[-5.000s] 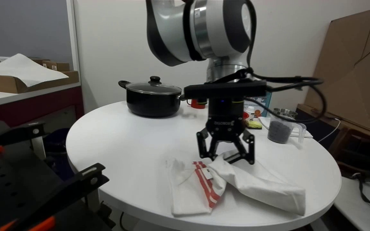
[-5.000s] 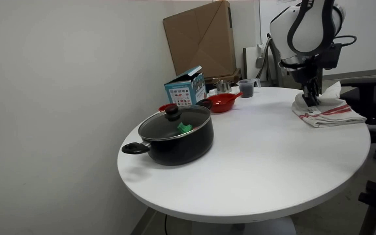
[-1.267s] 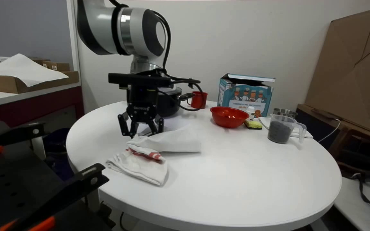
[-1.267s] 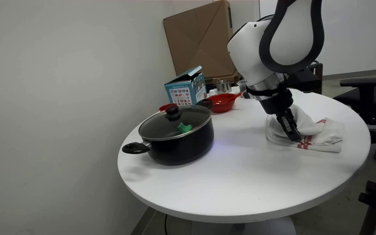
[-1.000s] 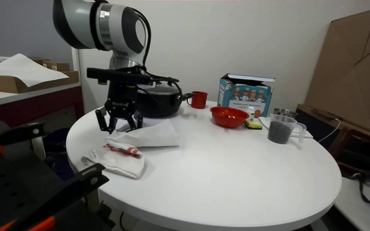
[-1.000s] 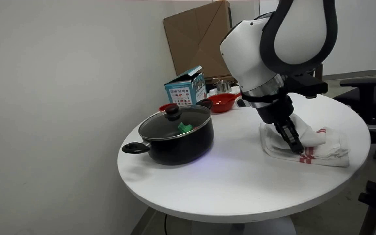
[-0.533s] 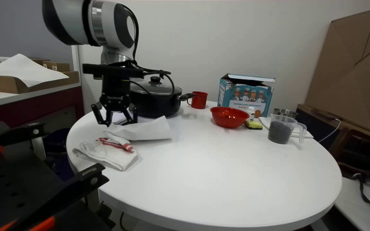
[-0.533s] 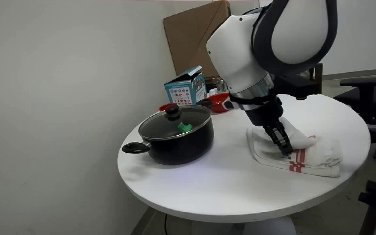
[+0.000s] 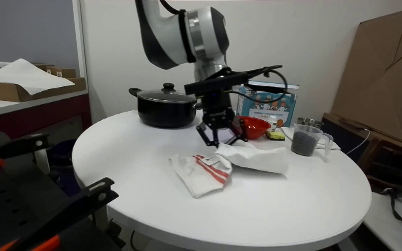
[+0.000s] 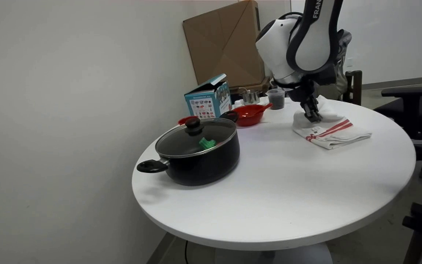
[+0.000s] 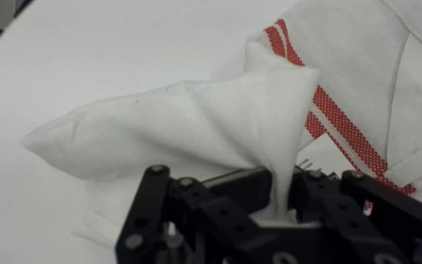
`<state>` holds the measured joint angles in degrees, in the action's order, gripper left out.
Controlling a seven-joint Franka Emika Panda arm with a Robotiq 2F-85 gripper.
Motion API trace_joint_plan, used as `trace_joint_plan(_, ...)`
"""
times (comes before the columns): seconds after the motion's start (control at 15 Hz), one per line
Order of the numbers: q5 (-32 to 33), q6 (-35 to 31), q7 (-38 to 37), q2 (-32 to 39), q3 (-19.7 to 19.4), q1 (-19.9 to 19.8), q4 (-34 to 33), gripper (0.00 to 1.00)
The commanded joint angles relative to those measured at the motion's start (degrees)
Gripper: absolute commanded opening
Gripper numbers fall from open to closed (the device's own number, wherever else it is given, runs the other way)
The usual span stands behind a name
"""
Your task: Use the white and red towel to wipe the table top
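The white towel with red stripes (image 9: 253, 158) lies bunched and partly folded on the round white table (image 9: 141, 164). It also shows in an exterior view (image 10: 337, 137) and in the wrist view (image 11: 181, 124). My gripper (image 9: 226, 142) points down at the towel, low over the table. In the wrist view my gripper (image 11: 281, 183) is shut on a pinched fold of the towel, with the cloth rising between the fingers. The striped part and a white label lie beside the fingers. The towel's underside is hidden.
A black lidded pot (image 9: 166, 108) stands at the back of the table. A red bowl (image 9: 255, 127) is close behind the gripper, with a blue box (image 9: 269, 106), a yellow sponge (image 9: 275, 135) and a measuring cup (image 9: 305, 141) nearby. A red cup (image 10: 188, 120) is behind the pot.
Five seconds ago the gripper and towel were nearer the table's edge. They moved across toward the pot's side, then back within the last half second toward the bowl and measuring cup. The grip stays.
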<state>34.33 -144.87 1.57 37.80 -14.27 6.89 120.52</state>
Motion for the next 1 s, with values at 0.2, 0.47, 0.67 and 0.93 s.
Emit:
trace_joint_plan(0.2,-1.2,4.9,-2.1,6.4,-3.3,-6.7,-13.3,0.4)
trace_joint_plan(0.47,-4.1,9.9,0.4,1.9,-0.8,-7.9,-12.5,0.7)
trace_joint_plan(0.67,-3.5,9.1,-0.1,2.3,-0.4,-8.0,-12.8,0.66)
trace_joint_plan(0.93,-4.1,11.5,0.6,-2.3,1.5,-7.9,-11.2,0.85)
